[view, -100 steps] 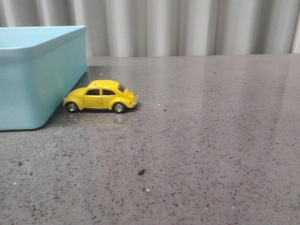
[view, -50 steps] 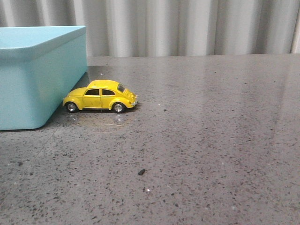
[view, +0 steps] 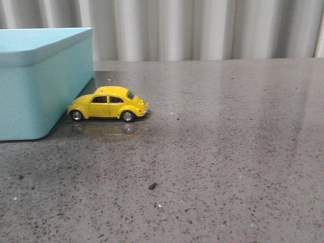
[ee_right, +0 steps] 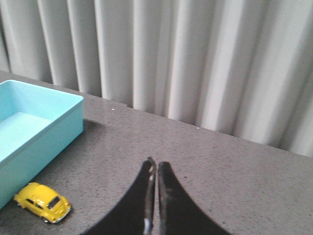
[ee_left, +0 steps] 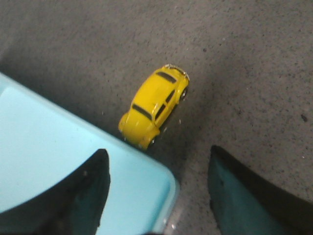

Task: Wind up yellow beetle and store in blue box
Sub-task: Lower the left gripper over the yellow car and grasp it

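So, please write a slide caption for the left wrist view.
Open left gripper above yellow beetle parked beside the blue box corner.

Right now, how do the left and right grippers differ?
The left gripper is open, fingers spread wide; the right gripper is shut, fingers pressed together. The left gripper hangs above the blue box's corner and the yellow beetle, looking down; the right gripper looks across the table, farther from the beetle. Both hold nothing.
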You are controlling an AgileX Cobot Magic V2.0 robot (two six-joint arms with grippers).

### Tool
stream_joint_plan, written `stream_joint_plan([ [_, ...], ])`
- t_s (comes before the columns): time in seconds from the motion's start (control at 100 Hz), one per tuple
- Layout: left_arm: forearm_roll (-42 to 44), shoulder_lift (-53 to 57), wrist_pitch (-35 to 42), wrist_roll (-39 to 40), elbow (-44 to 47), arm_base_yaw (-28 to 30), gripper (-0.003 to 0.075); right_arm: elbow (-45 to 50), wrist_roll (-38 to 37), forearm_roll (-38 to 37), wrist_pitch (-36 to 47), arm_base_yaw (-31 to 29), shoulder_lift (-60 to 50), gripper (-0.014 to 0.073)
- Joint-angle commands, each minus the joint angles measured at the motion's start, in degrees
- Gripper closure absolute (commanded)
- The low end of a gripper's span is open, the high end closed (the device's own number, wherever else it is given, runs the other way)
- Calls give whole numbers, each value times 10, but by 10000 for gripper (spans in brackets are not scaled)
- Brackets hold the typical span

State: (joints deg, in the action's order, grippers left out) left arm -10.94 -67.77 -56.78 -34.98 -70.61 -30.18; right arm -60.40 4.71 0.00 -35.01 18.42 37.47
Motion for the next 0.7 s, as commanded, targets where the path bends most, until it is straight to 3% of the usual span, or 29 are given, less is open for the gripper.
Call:
stream_joint_plan([
  [0.0, -3, -28, 16, -34, -59, -23, 309, -12, 2, -4, 45, 11, 0, 634],
  [0.09, 3, -82, 18, -101, -109, -37, 309, -12, 2, -4, 43, 18, 0, 635],
  [0.24, 7, -157, -12, -113, -178, -49, 304, -12, 2, -4, 34, 21, 0, 635],
  [0.36, 34, -210, -77, -114, -230, -58, 227, -12, 2, -4, 24, 21, 0, 635],
  [0.57, 57, -267, -103, -115, -244, -60, 192, -12, 2, 3, 5, 21, 0, 635],
  [0.69, 46, -286, -115, -171, -244, -60, 192, -12, 2, 12, -11, 21, 0, 635],
])
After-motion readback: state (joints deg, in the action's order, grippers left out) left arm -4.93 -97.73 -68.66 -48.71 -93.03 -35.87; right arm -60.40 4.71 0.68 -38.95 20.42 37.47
